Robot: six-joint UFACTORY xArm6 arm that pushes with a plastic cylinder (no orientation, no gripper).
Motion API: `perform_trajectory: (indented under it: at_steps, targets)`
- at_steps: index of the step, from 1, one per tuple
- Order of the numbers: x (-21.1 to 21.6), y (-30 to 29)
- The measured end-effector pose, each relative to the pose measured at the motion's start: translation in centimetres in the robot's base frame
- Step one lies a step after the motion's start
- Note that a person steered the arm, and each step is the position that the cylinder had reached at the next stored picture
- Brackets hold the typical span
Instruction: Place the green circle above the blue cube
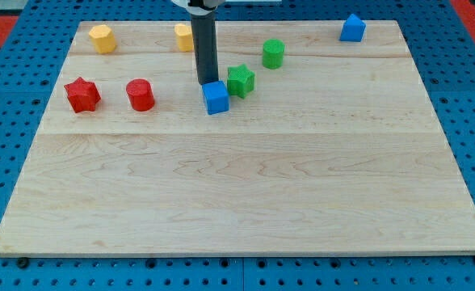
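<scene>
The green circle (273, 53) is a short green cylinder near the view's top, right of centre. The blue cube (216, 97) sits below and to the left of it. A green star (241, 80) lies between them, touching the cube's upper right corner. My tip (206, 83) is the lower end of a dark rod that comes down from the view's top edge. It stands just above and left of the blue cube, close to touching it, and well left of the green circle.
A red star (82, 94) and a red cylinder (140, 94) lie at the left. A yellow hexagon (102, 38) and a yellow block (184, 36), partly behind the rod, lie at the top left. A second blue block (352, 28) sits at the top right. The wooden board (245, 194) rests on blue pegboard.
</scene>
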State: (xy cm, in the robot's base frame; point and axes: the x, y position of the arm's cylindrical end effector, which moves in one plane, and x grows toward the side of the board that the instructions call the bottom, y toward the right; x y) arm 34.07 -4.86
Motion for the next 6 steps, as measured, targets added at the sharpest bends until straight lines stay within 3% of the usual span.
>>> perform_trajectory:
  at_steps: [2, 4, 5, 6]
  targets:
    - [-1.6, -0.7]
    - [-11.4, 5.6]
    - [-11.6, 12.4]
    - [-8.8, 15.5]
